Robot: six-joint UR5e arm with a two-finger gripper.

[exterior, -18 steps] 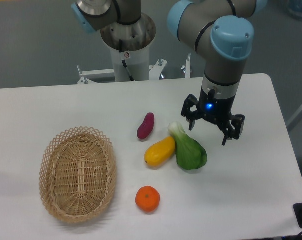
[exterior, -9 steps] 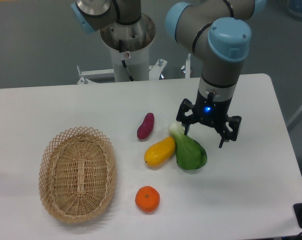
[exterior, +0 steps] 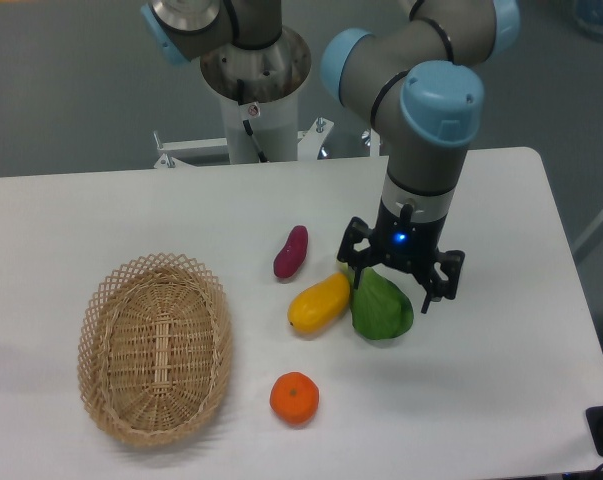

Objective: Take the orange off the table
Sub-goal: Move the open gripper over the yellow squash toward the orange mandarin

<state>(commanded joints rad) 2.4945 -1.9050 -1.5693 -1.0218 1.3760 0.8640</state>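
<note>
The orange lies on the white desk, near the front edge, and nothing touches it. It is taken here as the landmark for all other places.

To the left of the orange stands an oval wicker basket, close to it but not touching. Behind the orange, further from the front edge, lies a long yellow fruit. Just to the right of this fruit, and touching it, is a green leafy vegetable. Behind the yellow fruit, apart from it, lies a small purple vegetable, tilted on the desk.

The pincer hangs behind and to the right of the orange, well apart from it. It is above the upper part of the green vegetable and hides that part. Its two black fingers are spread apart, one on each side, so the pincer is released and grasps nothing. A small blue light shines on its body.

The arm goes up from the pincer to grey tubes with light blue caps. Its base column stands behind the desk, far behind the orange.
</note>
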